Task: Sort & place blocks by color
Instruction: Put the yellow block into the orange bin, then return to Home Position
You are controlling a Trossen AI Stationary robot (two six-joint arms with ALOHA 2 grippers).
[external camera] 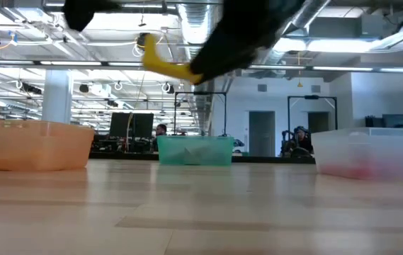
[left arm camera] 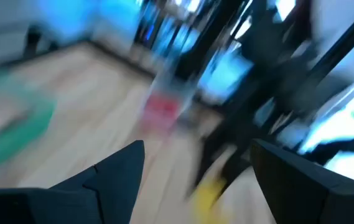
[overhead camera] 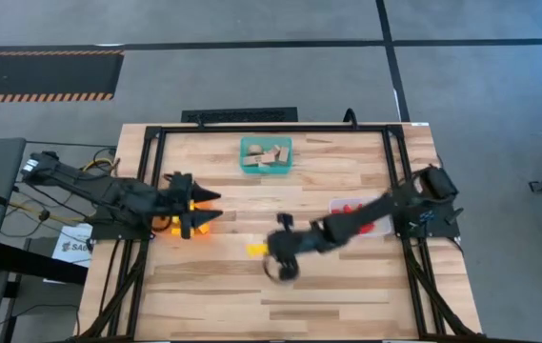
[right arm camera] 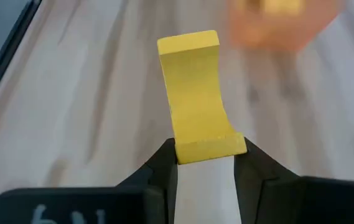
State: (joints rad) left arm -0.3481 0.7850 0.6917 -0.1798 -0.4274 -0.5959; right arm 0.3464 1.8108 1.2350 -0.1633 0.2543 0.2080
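At the table's left your left gripper (overhead camera: 202,211) hangs with jaws apart, empty, over the orange bin (overhead camera: 177,225). Mid-table, your right gripper (right arm camera: 204,163) pinches the yellow arch block (right arm camera: 196,99), lifted, long axis pointing ahead toward that bin; carry it leftward.

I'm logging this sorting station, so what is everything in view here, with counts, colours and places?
Yellow block: one, arch-shaped, held off the table in the right gripper.
Tan blocks: several, in the teal bin.
Red blocks: several, in the clear bin.
Teal bin: one, far middle of the table.
Clear bin: one, right side.
Orange bin: one, left side, under the left gripper; yellow shows inside.
Table: one, light wood.
Left gripper: open, over the orange bin.
Right gripper: shut on the yellow block, mid-table.
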